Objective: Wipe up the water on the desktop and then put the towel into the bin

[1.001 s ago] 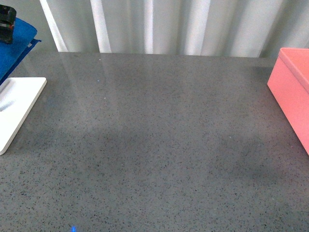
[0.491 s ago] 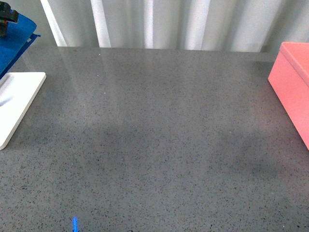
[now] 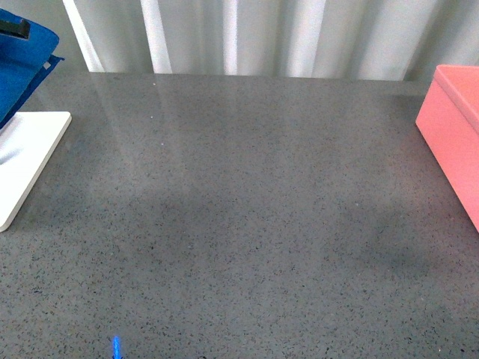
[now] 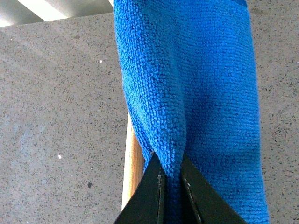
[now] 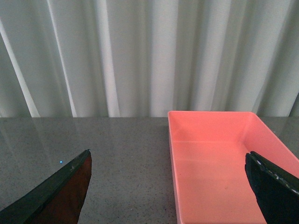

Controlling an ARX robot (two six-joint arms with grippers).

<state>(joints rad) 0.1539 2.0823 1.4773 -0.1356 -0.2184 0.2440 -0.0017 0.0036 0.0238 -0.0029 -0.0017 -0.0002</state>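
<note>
Jaws of the left gripper point(image 4: 171, 179) pinch a fold of the bright blue fuzzy microfibre towel point(image 4: 187, 84), held at the front view's upper left, probably to clear the glossy dark-grey speckled desktop point(image 3: 239, 209), while the right gripper point(image 5: 168, 186) gapes idle before the salmon-pink rectangular plastic bin point(image 5: 224, 154).

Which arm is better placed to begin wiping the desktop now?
Left. The left gripper is shut on the towel, which is still draped over the wooden rack. The right gripper is open and empty, facing the bin.
</note>
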